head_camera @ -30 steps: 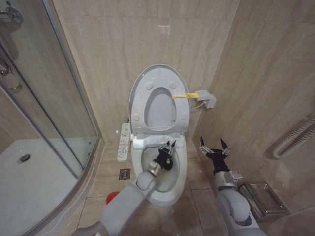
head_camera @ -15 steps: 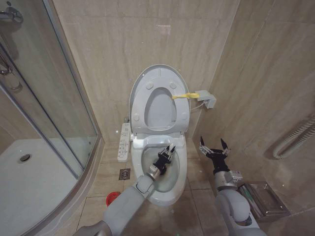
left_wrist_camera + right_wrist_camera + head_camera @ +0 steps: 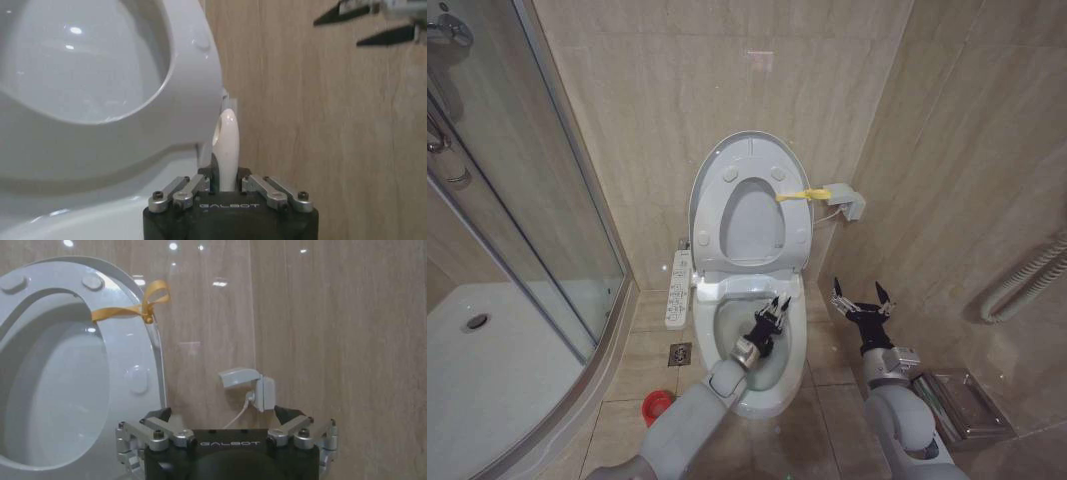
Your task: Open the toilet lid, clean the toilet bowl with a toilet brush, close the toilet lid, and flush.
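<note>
Two grippers: left gripper (image 3: 773,313) clamped on toilet brush (image 3: 225,145), shifted toward 2 o'clock inside toilet bowl (image 3: 799,352), scrubbing ongoing. Right gripper (image 3: 859,297) spread, idle at 3 o'clock. Toilet lid (image 3: 710,175) up.

Tiled floor (image 3: 822,400): toilet bowl (image 3: 772,400), perhaps red cup (image 3: 657,405).

A glossy white oval plastic toilet lid (image 3: 749,205) carries a yellow ribbon strap (image 3: 801,195); the white ceramic toilet bowl (image 3: 772,385) stands on beige veined tiles, a small red round cup (image 3: 657,405) beside it, black-fingered end effectors nearby
</note>
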### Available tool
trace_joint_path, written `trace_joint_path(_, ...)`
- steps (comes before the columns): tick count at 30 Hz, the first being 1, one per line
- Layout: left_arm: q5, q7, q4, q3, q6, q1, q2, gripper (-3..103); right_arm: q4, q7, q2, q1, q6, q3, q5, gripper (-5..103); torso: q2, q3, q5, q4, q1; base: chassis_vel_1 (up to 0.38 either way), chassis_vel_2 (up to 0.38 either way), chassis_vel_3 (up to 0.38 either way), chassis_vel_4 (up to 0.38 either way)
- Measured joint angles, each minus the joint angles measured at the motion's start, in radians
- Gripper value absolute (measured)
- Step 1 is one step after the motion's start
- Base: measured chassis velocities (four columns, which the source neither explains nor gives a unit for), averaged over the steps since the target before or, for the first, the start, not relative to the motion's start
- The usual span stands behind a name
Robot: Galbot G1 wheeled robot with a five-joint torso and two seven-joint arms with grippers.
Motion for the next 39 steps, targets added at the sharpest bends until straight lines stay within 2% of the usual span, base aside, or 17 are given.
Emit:
trace_joint_path(6,-0.01,0.003,0.017,-0.011,0.003,-0.023,0.007,21,0.0,0.0,0.0,0.0,0.0,0.0,0.0,100,0.0,0.0,0.0,-0.0001,0.0,0.0,0.0,0.0,0.0)
trace_joint_path(13,-0.03,0.011,-0.005,-0.026,0.001,-0.044,-0.023,21,0.0,0.0,0.0,0.0,0.0,0.0,0.0,100,0.0,0.0,0.0001,-0.0004,0.0,0.0,0.0,0.0,0.0)
trace_joint_path(17,-0.029,0.025,0.023,-0.021,-0.006,-0.039,-0.03,20,0.0,0.0,0.0,0.0,0.0,0.0,0.0,100,0.0,0.0,0.0002,-0.0001,0.0,0.0,0.0,0.0,0.0)
trace_joint_path(18,-0.009,0.038,0.07,-0.024,-0.038,-0.036,-0.035,20,0.0,0.0,0.0,0.0,0.0,0.0,0.0,100,0.0,0.0,0.0001,0.0,0.0,0.0,0.0,0.0,0.0)
trace_joint_path(19,-0.001,0.039,0.074,-0.029,-0.042,-0.04,-0.035,20,0.0,0.0,0.0,0.0,0.0,0.0,0.0,100,0.0,0.0,0.0001,0.0001,0.0,0.0,0.0,0.0,0.0)
trace_joint_path(25,0.0,0.042,0.047,-0.035,-0.051,-0.076,-0.048,20,0.0,0.0,0.0,0.0,0.0,0.0,0.0,100,0.0,0.0,0.0001,-0.0005,0.0,0.0,0.0,0.0,0.0)
trace_joint_path(30,-0.01,0.068,0.077,-0.033,-0.063,-0.094,-0.063,20,0.0,0.0,0.0,0.0,0.0,0.0,0.0,100,0.0,0.0,0.0001,-0.0005,0.0,0.0,0.0,0.0,0.0)
trace_joint_path(35,-0.017,0.096,0.128,-0.019,-0.076,-0.073,-0.067,20,0.0,0.0,0.0,0.0,0.0,0.0,0.0,100,0.0,0.0,0.0001,0.0,0.0,0.0,0.0,0.0,0.0)
trace_joint_path(39,-0.008,0.106,0.12,-0.013,-0.08,-0.045,-0.046,20,0.0,0.0,0.0,0.0,0.0,0.0,0.0,100,0.0,0.0,0.0002,-0.0001,0.0,0.0,0.0,0.0,0.0)
